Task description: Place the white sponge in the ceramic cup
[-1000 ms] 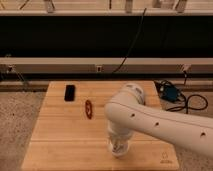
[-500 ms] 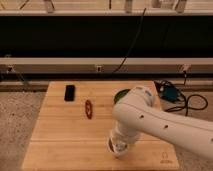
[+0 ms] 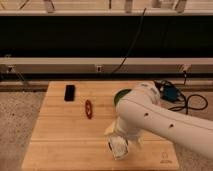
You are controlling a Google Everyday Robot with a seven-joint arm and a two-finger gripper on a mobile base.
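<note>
My gripper [image 3: 119, 146] is at the end of the big white arm [image 3: 150, 117], high over the front middle of the wooden table [image 3: 55, 135]. A small off-white patch [image 3: 110, 130] shows at the gripper's left side; I cannot tell whether it is the white sponge. The ceramic cup does not show clearly; the arm and gripper hide the spot under them.
A dark green bowl [image 3: 120, 95] sits at the back of the table, half hidden by the arm. A black flat object [image 3: 69, 92] lies back left, and a small red object [image 3: 88, 109] lies right of it. A blue box with cables [image 3: 169, 93] sits at the right edge.
The upper arm has swung a little to the right, uncovering part of the green bowl. The gripper stays at about the same spot over the front of the table.
</note>
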